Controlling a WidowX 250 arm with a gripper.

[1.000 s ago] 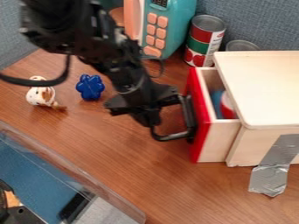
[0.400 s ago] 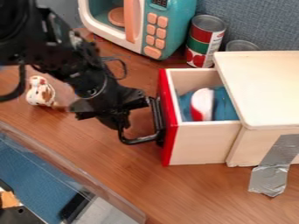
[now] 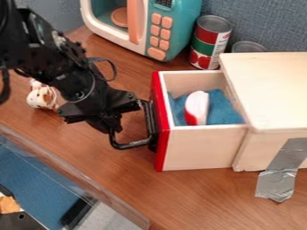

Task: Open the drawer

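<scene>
The black gripper (image 3: 108,127) hangs left of the drawer, at the outer end of its black handle (image 3: 131,145); the part it meets is partly hidden behind it. The drawer's red front (image 3: 160,134) stands well away from the pale wooden cabinet (image 3: 269,90), so the drawer (image 3: 198,146) is pulled out to the left. Inside lie a blue cloth (image 3: 223,110) and a red and white object (image 3: 196,108).
A teal toy microwave (image 3: 186,27) and a red and green can (image 3: 210,42) stand behind. A spotted white figure (image 3: 42,96) lies at left, near the arm. Grey tape (image 3: 278,173) holds the cabinet's front. A clear-walled edge (image 3: 72,173) crosses the lower left.
The gripper has moved left and slightly down, and the drawer has slid out left with it, showing more of its contents. The arm now covers the place of the blue flower-shaped piece.
</scene>
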